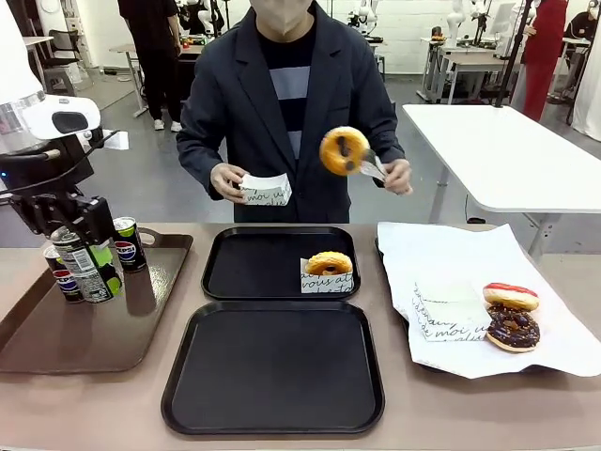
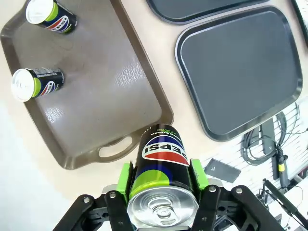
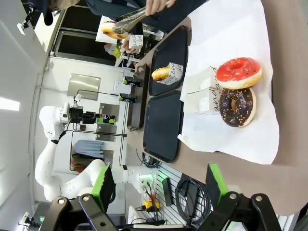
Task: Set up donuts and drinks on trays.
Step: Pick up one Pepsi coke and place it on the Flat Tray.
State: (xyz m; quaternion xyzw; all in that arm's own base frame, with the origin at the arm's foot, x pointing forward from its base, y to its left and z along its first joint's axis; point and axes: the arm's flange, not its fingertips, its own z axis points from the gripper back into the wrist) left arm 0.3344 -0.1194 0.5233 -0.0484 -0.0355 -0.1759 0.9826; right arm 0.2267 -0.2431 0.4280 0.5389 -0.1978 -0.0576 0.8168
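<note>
Open lab, white tables and other rigs behind; a tan worktop [image 1: 470, 413] with a person standing at its far side. Pepsi can [image 1: 81, 265], green band and silver top, hangs upright and lifted clear above the brown tray [image 1: 56, 352] at the robot's left. The left gripper [image 2: 161, 183] is clamped on it, a green pad on either side of the can body. Two more cans [image 1: 128, 243] [image 1: 62, 272] stand on the brown tray just behind it. Mid-worktop lie the two black trays. The far black tray [image 1: 254, 268] carries one sleeved donut [image 1: 329, 265] at its near right corner; the near black tray [image 1: 272, 366] is bare. The person holds a glazed donut [image 1: 344, 150] in tongs [image 1: 371, 164] with one hand [image 1: 396, 176], and an open paper sleeve [image 1: 266, 191] in the other hand [image 1: 228, 180], above the far tray. On the white paper sheet [image 1: 441, 254] to the right wait a red-iced donut [image 1: 511, 295] and a chocolate donut [image 1: 513, 328], touching, beside a spare sleeve [image 1: 451, 310]. Right gripper [image 3: 160, 185] is spread wide and empty, looking sideways across that sheet. Step in hand, as I read it: moving the first drink to a black tray while the person sleeves the second donut. The next move calls for carrying the can sideways, high enough to clear both tray rims, and setting it upright on bare tray floor well away from the sleeved donut and the person's hands.
</note>
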